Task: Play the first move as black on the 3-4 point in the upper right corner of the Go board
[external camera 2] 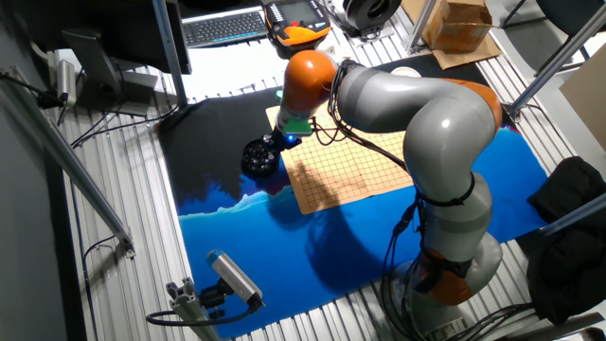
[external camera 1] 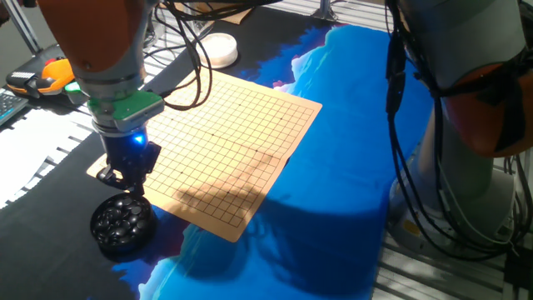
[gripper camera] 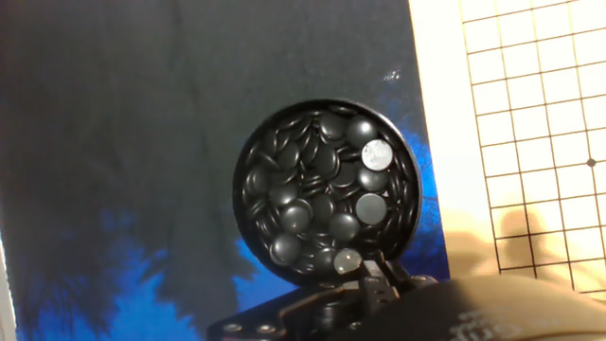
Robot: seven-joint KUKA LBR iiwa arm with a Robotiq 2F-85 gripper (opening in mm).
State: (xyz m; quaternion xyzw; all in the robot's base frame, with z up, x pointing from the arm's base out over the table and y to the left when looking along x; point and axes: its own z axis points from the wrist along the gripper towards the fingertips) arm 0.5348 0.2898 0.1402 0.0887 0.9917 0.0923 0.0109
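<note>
Many glossy round black stones (gripper camera: 318, 193) fill the round black bowl (gripper camera: 248, 163) beside the wooden gridded Go board (external camera 1: 234, 150); the gripper (external camera 1: 127, 179) hovers above, its opening seemingly hidden, so grip unclear.

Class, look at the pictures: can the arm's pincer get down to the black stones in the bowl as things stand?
Probably yes. The pincer hangs just above the bowl, which has no lid, and the black stones lie exposed with nothing between.

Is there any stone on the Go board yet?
No, the board shows only bare grid lines, and the black stones all sit in the round bowl beside it.
</note>
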